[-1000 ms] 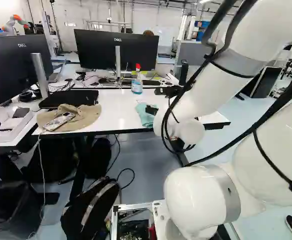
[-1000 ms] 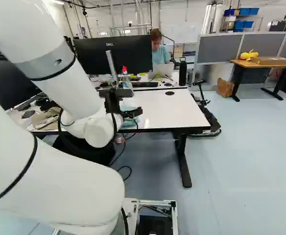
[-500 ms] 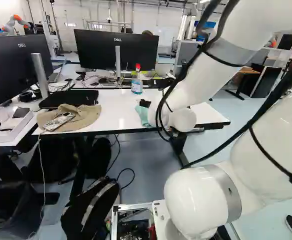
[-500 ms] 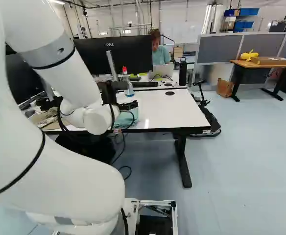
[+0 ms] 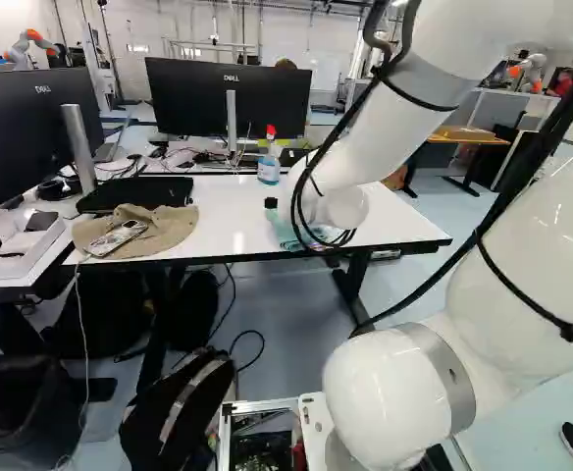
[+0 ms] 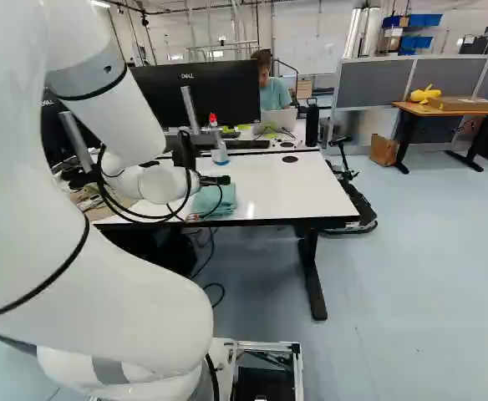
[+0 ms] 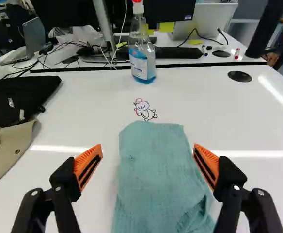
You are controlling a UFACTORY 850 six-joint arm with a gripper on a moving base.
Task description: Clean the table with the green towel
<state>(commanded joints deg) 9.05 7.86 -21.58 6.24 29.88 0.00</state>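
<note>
Orange pads (image 7: 205, 162) tip the 2 fingers of the gripper (image 6: 217, 180), which stand wide apart, released. Between and ahead of them, in the wrist view, the green towel (image 7: 153, 170) lies flat on the white table (image 7: 88, 107). The right base view shows the towel by the table's front edge; in the left base view the arm (image 5: 342, 208) covers most of it, and the small black block there is probably part of the gripper.

Just beyond the towel is a little drawing (image 7: 145, 110), legible only in the wrist view. Farther on stands the bottle (image 7: 142, 56), upright, with blue liquid and a red top, seen in all 3 views. To the left of the towel lie the tan hat (image 7: 8, 148) and the black case (image 7: 20, 99), touching. The left base view adds a phone-like slab (image 5: 118, 238) on the hat, a striped backpack (image 5: 183, 402) on the floor and a dark bin (image 5: 22, 407). Only the right base view shows the yellow toy (image 6: 422, 95), on a wooden desk (image 6: 457, 110).
</note>
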